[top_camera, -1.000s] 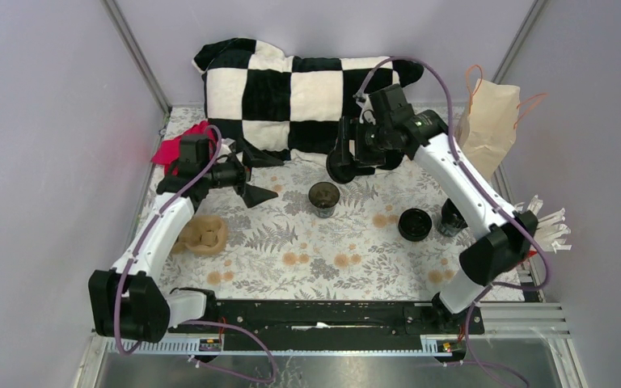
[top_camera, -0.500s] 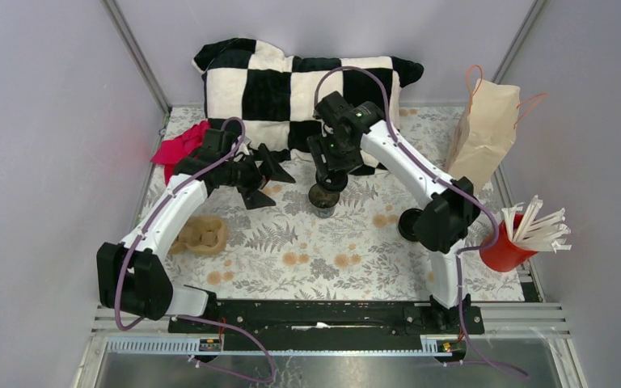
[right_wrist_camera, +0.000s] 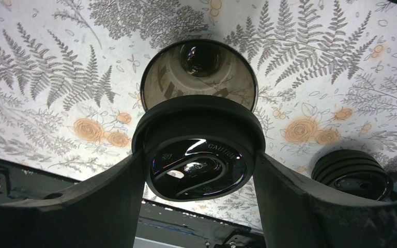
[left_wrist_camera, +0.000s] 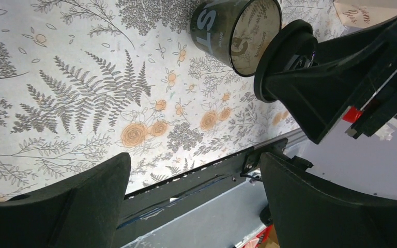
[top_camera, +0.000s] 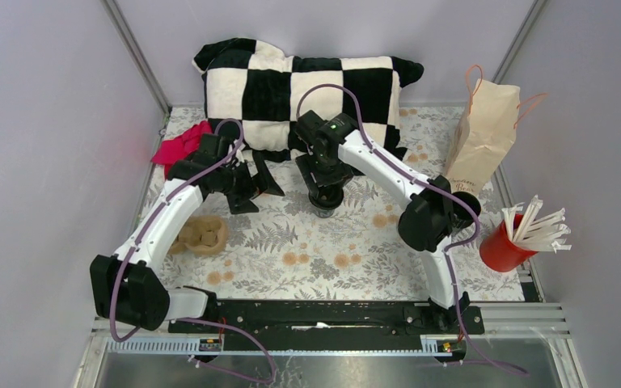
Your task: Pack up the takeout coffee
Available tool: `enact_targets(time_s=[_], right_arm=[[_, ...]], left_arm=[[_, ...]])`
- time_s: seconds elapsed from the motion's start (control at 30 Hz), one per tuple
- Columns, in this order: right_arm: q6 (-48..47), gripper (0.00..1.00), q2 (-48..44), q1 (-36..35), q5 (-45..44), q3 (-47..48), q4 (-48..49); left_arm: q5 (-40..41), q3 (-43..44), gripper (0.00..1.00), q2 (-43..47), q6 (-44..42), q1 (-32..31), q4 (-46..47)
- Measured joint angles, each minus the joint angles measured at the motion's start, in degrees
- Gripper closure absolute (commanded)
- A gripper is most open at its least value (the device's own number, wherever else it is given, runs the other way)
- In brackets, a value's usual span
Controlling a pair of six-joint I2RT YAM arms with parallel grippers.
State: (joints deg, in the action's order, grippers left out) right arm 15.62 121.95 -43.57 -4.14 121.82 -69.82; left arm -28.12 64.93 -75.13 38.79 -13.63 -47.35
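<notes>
1. The right arm has moved slightly down and to the left near the centre of the overhead view. The right gripper [right_wrist_camera: 200, 168] now hangs directly over the open cup [right_wrist_camera: 199, 70], which stood alone a second ago.
2. Its jaws are clenched on the black lid [right_wrist_camera: 199, 155], held flat between them. In the right wrist view the lid overlaps the near half of the cup's mouth. I cannot tell whether it touches the rim, and it does not look seated.
3. The left gripper [top_camera: 255, 190] has shifted a little toward the centre and sits just left of the cup. Its jaws are released wide, with nothing between them.
4. The open cup stands upright on the table [top_camera: 291, 250] at the centre of the overhead view. A stack of black lids shows at the lower right of the right wrist view, apart from the cup.
5. So capping looks like the step in hand, and the lid needs centring before it is pressed down. Packing itself seems not begun: the pulp carrier [top_camera: 202, 234] at left stands well apart from the cups, though the paper bag [top_camera: 481, 133] at upper right has a dark cup right in front of it.
</notes>
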Motion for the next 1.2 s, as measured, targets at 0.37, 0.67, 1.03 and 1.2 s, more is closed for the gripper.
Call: enact_targets(time_s=[0.37,0.67,1.03,1.2], right_arm=[[0.1,0.26,4.7,0.0,-2.4,6.1,-1.6],[0.3,0.26,6.8,0.0,-2.3,7.3,-1.7],[0.3,0.26,7.6,0.0,-2.3,7.6,-1.9],[0.3,0.25,7.9,0.0,-2.3,7.6,-1.9]], left_arm=[[2.1,0.0,0.01,1.3,-2.3,0.0,-2.0],[2.0,0.0,0.01,2.0,-2.8,0.0,-2.3],[1.8,0.0,0.01,2.0,-3.0,0.0,-2.3],[1.8,0.0,0.01,2.0,-3.0,0.0,-2.3]])
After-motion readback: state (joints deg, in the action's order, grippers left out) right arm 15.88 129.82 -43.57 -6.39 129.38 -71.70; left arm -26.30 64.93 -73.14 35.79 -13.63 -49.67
